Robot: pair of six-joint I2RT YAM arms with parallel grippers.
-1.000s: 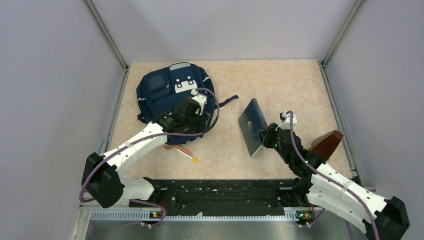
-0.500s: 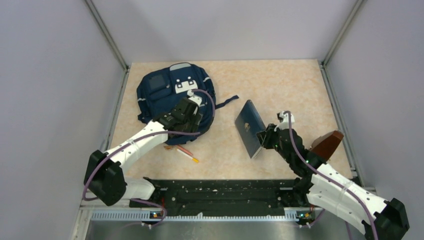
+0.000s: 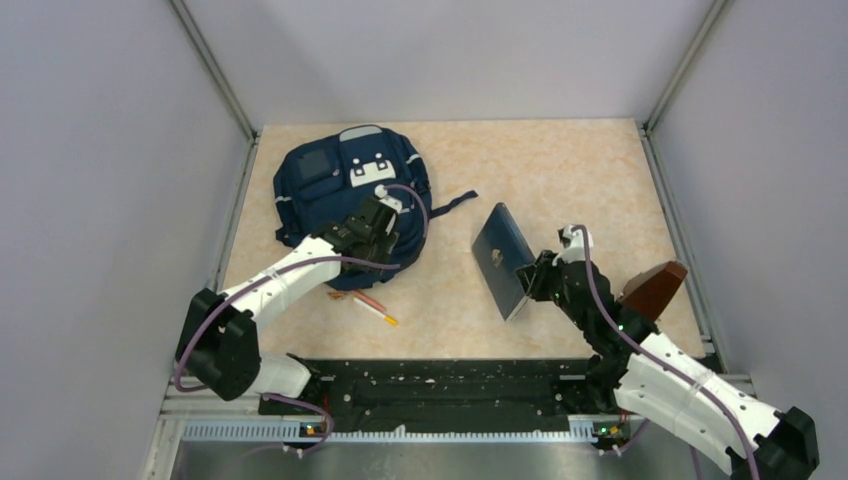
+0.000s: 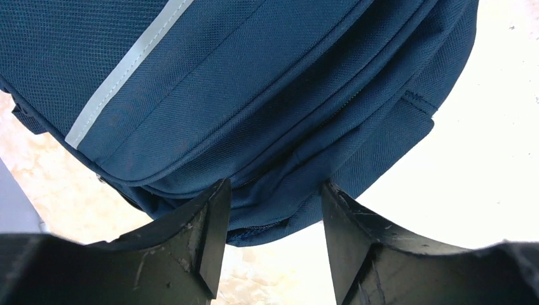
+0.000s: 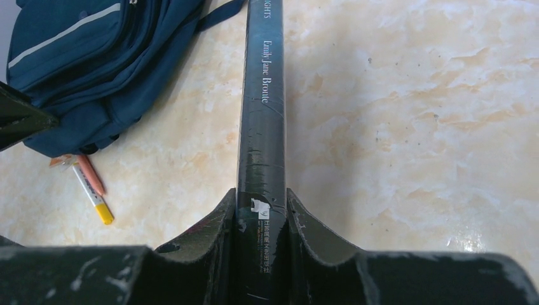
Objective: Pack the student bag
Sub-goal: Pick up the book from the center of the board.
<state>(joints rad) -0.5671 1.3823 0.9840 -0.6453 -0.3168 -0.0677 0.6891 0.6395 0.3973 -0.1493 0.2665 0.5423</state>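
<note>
The Brontë book [image 5: 262, 95] clamped in the right fingers [image 5: 216, 222] could jam, since the open left fingers [image 4: 203, 222] haven't parted the student bag [image 4: 254, 76].

Bright, even overhead light, soft shadows; tabletop [image 4: 489, 140] blown out white in left wrist view

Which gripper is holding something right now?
The right gripper, clamped on the dark book by its spine. The left gripper is open, its fingers either side of the student bag's edge.
</note>
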